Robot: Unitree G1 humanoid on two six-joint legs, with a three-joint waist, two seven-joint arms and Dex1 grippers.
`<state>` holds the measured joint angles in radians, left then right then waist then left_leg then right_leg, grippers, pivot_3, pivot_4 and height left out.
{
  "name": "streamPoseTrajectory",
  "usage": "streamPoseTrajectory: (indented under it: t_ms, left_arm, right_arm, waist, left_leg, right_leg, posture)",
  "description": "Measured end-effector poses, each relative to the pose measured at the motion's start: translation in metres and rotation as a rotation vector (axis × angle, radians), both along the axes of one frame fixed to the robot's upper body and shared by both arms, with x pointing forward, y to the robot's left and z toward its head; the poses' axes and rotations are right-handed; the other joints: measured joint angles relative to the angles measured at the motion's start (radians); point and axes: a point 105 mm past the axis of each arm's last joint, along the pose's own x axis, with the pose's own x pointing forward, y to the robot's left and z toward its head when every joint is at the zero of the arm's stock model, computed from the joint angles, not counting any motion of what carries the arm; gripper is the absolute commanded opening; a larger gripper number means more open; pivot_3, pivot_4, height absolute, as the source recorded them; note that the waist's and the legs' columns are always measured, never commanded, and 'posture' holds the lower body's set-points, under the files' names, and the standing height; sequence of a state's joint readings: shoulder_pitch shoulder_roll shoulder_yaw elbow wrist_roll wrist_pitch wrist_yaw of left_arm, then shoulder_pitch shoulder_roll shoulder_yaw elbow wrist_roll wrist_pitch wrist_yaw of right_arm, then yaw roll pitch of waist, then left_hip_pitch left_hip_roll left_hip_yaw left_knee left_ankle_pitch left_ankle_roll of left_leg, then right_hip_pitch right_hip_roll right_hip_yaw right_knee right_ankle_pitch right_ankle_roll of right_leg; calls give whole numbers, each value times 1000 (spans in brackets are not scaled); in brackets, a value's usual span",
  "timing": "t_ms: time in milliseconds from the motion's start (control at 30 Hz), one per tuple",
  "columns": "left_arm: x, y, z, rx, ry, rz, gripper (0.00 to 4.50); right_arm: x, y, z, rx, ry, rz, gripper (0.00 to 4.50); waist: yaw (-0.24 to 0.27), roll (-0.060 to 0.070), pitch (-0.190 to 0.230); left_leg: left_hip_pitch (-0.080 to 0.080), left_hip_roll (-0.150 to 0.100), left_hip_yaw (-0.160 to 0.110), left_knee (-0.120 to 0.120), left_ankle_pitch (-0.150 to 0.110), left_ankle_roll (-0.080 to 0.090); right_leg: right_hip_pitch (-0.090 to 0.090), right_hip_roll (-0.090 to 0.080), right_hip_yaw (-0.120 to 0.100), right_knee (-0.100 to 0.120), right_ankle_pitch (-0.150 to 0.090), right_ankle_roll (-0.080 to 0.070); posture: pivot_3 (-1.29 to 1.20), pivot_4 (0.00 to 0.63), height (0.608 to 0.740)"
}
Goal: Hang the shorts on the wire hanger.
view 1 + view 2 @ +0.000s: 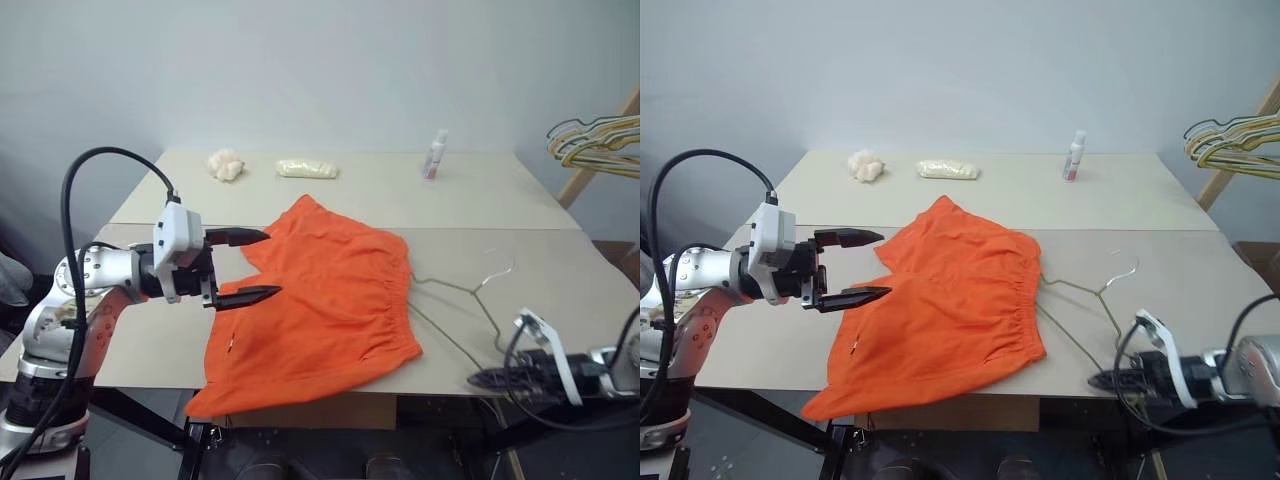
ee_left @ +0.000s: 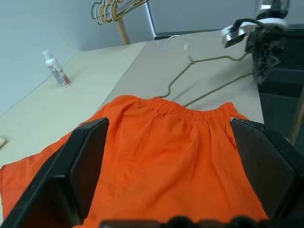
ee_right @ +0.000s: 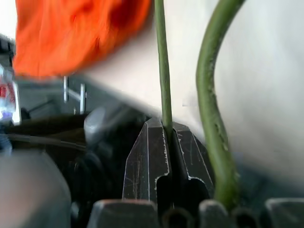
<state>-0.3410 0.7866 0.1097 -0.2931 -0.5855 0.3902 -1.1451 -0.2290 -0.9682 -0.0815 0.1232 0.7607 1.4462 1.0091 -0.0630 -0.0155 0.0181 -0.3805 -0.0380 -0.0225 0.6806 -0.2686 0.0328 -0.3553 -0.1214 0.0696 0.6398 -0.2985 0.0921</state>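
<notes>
Right wrist view — right gripper (image 3: 167,130) pinches the wire hanger (image 3: 162,61); left gripper (image 1: 243,267) gapes empty beside the shorts (image 1: 320,300). Next: thread hanger into waistband.

Your orange fabric shorts (image 1: 325,300) lie mid-tabletop (image 1: 560,270), one leg over the near edge. The thin olive wire hanger (image 1: 455,300) lies just right, partly under them. A small white bottle (image 1: 434,154) stands behind.
</notes>
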Motion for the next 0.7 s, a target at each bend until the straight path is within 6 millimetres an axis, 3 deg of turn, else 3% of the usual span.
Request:
streamPoseTrajectory:
  t_ms: [100, 333, 567, 700]
  left_arm:
    - [0, 0, -1, 3, 0, 0, 4441]
    - [1, 0, -1, 8, -9, 10, 4441]
    - [2, 0, -3, 24, -15, 12, 4441]
    - [2, 0, -3, 28, -18, 16, 4441]
  right_arm:
    - [10, 2, -7, 8, 4, -40, 0]
    - [-1, 22, -2, 73, 18, 64, 0]
    - [33, 28, -7, 67, 6, -12, 0]
    - [27, 37, -5, 91, 14, 51, 0]
  waist:
    - [7, 0, 0]
    - [20, 0, 0]
    - [12, 0, 0]
    - [22, 0, 0]
  left_leg:
    - [-4, -1, -1, 0, 0, 0]
    - [-6, -1, 0, 0, 0, 0]
    - [-5, 0, 1, 0, 0, 0]
    - [-9, -1, 0, 0, 0, 0]
  right_leg:
    - [-4, 0, -1, 1, 0, 0]
    - [-6, -1, 0, 2, 0, 0]
    - [-7, 0, 0, 2, 0, -1]
    - [-11, -1, -1, 3, 0, -1]
  posture:
    - [-70, 0, 740]
    - [-72, 0, 740]
    - [-63, 0, 740]
    - [-48, 0, 740]
